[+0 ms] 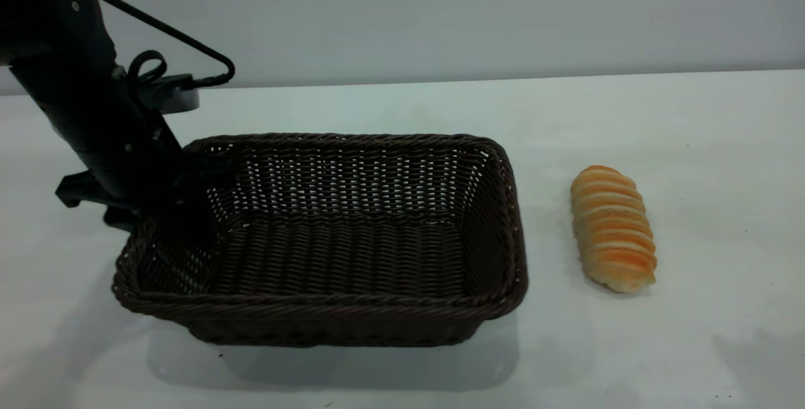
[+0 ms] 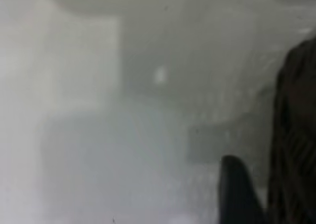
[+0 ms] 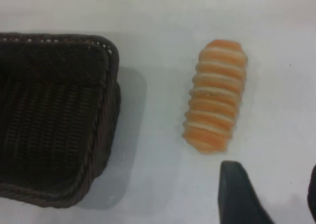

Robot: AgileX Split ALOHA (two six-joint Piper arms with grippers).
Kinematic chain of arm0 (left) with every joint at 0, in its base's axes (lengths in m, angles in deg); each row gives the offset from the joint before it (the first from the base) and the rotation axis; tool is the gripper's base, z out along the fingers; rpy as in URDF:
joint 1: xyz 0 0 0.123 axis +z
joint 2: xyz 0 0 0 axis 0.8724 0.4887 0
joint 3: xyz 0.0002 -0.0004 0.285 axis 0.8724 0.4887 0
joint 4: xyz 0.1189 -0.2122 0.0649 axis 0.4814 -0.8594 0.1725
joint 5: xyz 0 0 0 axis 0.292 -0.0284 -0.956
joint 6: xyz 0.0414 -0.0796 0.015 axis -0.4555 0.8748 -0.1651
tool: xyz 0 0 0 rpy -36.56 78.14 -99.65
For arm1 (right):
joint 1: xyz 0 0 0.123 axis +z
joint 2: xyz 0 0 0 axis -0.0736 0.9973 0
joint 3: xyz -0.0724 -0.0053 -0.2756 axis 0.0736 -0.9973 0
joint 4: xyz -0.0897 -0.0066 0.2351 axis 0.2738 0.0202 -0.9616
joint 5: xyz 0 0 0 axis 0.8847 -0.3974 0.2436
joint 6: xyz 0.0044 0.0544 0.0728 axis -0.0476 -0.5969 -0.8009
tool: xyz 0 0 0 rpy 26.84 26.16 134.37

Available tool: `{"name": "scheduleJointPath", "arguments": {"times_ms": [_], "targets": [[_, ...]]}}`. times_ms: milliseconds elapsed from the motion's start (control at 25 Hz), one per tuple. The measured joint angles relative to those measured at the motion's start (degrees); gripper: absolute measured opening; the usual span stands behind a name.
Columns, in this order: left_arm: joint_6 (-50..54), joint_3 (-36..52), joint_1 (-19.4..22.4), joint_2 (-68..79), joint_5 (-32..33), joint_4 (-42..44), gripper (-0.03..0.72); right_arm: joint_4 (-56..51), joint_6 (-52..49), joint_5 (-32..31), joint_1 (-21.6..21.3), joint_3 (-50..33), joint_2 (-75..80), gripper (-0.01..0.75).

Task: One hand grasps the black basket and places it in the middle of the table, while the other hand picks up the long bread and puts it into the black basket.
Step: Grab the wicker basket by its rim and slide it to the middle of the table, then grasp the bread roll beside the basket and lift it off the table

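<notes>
Black basket (image 1: 327,245) upright on the tabletop (image 1: 692,145), roughly mid-frame in the exterior view and somewhat toward the left arm's side; interior bare, nothing in it. Long bread (image 1: 613,228) lying ridged side up on the tabletop just beside the basket's right end, apart from it, a strip of bare surface between. Left tool (image 1: 173,198) down at the basket's left end, apparently at the rim near the far corner; fingers hard to pick out against the dark weave, but spreading and letting go of the rim. Left wrist view only a dark finger (image 2: 237,194) and a slice of basket wall (image 2: 296,135). Right tool (image 3: 276,199) high above the tabletop, well away from the bread, not touching it; one finger (image 3: 239,194) and the edge of another showing with a wide gap between, so spread and holding nothing. Progress, as judged: basket placement about done or in its last moments, release under way. Bread pickup not yet begun; grasp, lift, carry over the rim and drop into the basket all left to do.
</notes>
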Motion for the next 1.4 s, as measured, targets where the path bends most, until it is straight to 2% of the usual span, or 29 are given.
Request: {"name": "scheduleJointPath", "arguments": {"times_ms": [120, 200, 760, 960, 1280, 1400], "targets": [[0.7, 0.0, 0.0, -0.5, 1.1, 0.0, 0.580, 0.0, 0.0, 0.0, 0.0, 0.0, 0.0, 0.330], [0.7, 0.1, 0.0, -1.5, 1.8, 0.0, 0.607, 0.0, 0.0, 0.0, 0.0, 0.0, 0.0, 0.330], [0.9, 0.2, 0.0, -14.4, 8.5, 0.1, 0.575, -1.0, 0.3, -0.2, 0.0, 0.0, 2.7, 0.330], [0.8, 0.2, 0.0, -22.6, 9.1, 0.1, 0.575, -6.4, 6.1, 0.7, 0.0, 1.0, 9.4, 0.335], [-0.7, 0.3, 0.0, -36.6, 9.8, 0.3, 0.575, -24.4, 23.1, 3.5, 0.0, 3.9, 20.4, 0.471], [-0.8, 0.3, 0.0, -40.6, 9.8, 0.3, 0.575, -30.8, 29.2, 4.5, 1.3, 5.6, 24.5, 0.511]]}}
